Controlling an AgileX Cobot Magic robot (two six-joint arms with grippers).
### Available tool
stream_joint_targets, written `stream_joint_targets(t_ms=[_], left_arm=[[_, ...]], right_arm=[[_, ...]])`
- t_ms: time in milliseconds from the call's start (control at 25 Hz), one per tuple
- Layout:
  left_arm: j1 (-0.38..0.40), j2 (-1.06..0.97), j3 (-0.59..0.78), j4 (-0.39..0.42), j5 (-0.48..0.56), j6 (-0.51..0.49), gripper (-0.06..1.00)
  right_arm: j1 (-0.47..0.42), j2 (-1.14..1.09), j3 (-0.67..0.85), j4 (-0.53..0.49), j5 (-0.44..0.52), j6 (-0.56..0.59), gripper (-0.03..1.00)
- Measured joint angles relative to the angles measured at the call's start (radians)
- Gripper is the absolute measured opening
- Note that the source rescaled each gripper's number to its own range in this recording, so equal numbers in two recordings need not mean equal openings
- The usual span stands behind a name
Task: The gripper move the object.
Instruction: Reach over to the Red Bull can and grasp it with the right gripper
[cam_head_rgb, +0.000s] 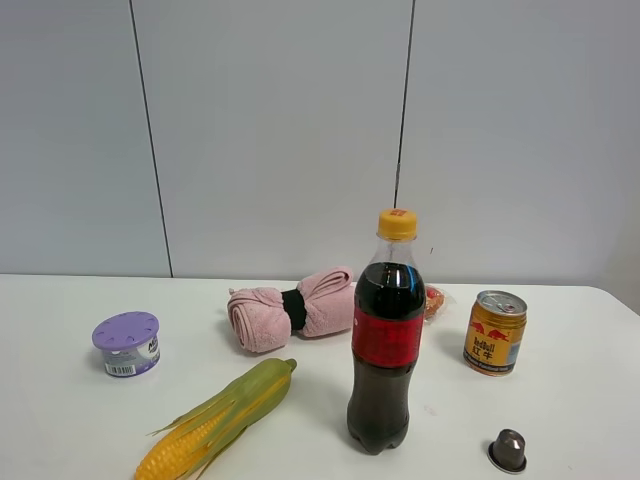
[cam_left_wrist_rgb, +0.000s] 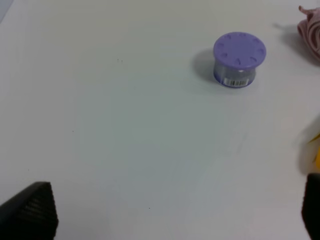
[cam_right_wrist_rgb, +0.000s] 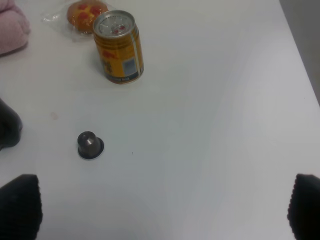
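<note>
Hovering above the white table (cam_right_wrist_rgb: 225, 100) with right gripper (cam_right_wrist_rgb: 162, 210) spread wide, empty; looking down on Red Bull can (cam_right_wrist_rgb: 119, 47) upright, coffee capsule (cam_right_wrist_rgb: 90, 145) nearer, both untouched.

A pale grey panelled wall (cam_head_rgb: 280, 130) stands behind, split by two thin dark seams (cam_head_rgb: 150, 140) (both slightly slanted); the white desk (cam_head_rgb: 60, 420) is evenly, softly lit.

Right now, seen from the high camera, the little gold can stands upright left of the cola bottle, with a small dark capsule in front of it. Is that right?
Not quite. The exterior high view shows the gold can standing upright to the right of the cola bottle, not the left. The small dark capsule does lie in front of it.
</note>
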Motion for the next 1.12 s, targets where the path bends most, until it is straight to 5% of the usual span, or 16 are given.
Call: stream_joint_targets(t_ms=[1120], left_arm=[[0.0,0.0,0.0,0.0,0.0,0.0,1.0]], right_arm=[[0.0,0.0,0.0,-0.03,0.0,-0.015,1.0]])
